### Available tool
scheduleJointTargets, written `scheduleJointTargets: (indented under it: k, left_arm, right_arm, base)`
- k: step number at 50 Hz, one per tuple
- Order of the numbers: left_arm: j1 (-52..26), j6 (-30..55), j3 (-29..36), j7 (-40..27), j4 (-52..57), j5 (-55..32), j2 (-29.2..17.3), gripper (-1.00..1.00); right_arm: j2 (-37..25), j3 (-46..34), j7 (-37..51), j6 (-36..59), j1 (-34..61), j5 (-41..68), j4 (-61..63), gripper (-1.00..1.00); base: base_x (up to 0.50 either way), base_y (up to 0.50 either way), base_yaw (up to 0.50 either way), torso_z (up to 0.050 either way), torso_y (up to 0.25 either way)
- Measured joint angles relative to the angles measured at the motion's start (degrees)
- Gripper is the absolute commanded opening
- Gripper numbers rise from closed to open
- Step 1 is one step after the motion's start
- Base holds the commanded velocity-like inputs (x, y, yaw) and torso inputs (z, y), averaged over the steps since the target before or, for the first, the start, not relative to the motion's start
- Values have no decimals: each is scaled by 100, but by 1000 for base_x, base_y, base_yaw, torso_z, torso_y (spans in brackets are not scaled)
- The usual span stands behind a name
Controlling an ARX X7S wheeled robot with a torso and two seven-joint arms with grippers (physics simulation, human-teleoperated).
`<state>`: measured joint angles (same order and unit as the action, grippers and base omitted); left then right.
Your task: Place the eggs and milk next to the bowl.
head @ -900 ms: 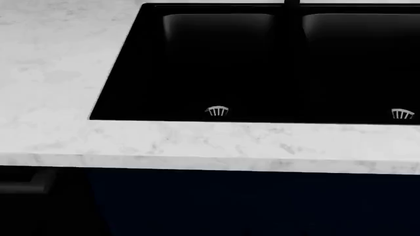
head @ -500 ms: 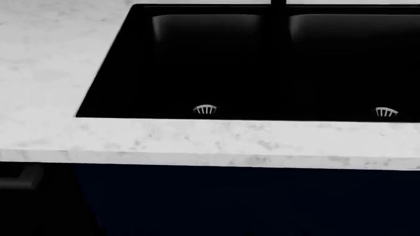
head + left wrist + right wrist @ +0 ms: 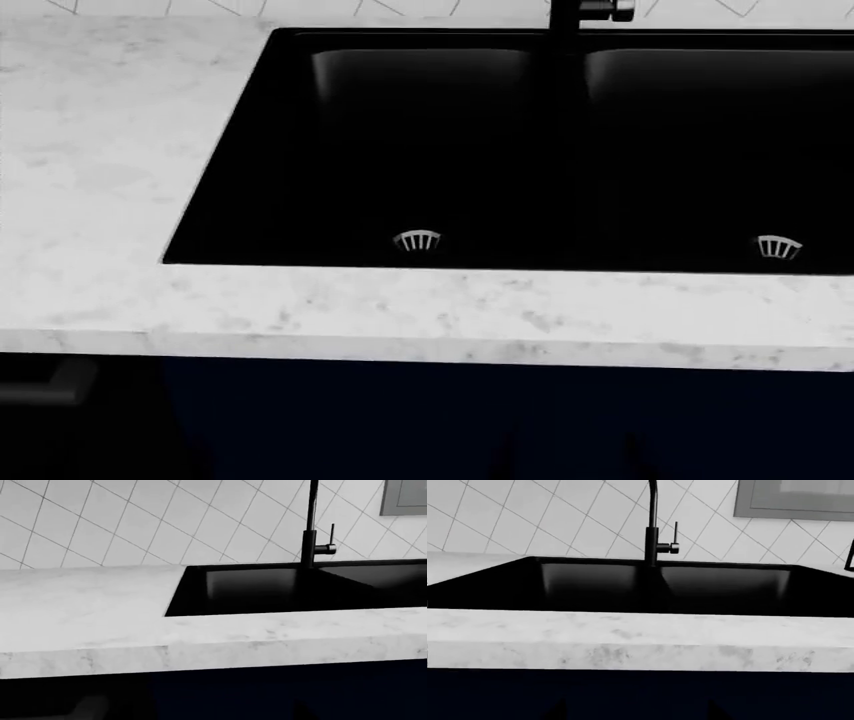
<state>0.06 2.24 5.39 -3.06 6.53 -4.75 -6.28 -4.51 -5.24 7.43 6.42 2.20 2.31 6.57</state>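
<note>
Nearest me is the dark navy cabinet front (image 3: 441,420) under the white marble counter (image 3: 107,180), whose front edge runs across all three of my views. Behind that lip sits the black double sink (image 3: 400,140), each basin with a small metal drain (image 3: 416,241). Farther back the black faucet (image 3: 652,525) rises against the diagonal white tile wall (image 3: 133,520). Neither gripper shows, so I cannot tell their state; eggs, milk and bowl are out of sight.

head: above sink (image 3: 534,150) | wrists: low, facing, perhaps counter-edge level
</note>
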Motion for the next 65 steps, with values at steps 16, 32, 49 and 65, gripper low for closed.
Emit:
scheduleJointTargets:
  k: [16,32,49,65]
  left_arm:
    - [-663,1314,-272,77,1354,-606,-519,100]
    - [-1901,3466,-809,-144,2339,-1454,-1032,100]
    - [-2717,4432,-926,-179,2341,-1779,-1368,100]
    - [-3021,4742,-934,-188,2333,-1870,-1524,100]
  right_arm:
    - [-407,126,110,1466,666,29,1337,100]
    - [-849,549,-28,3068,1623,372,2220,100]
    - [-1189,802,-196,4081,2453,649,2256,100]
    - [-1328,898,-243,4479,2738,763,2333,100]
  base:
    - [0,0,0,34,0]
    - [0,0,0,0,0]
    - [0,0,0,0,0]
    - [0,0,0,0,0]
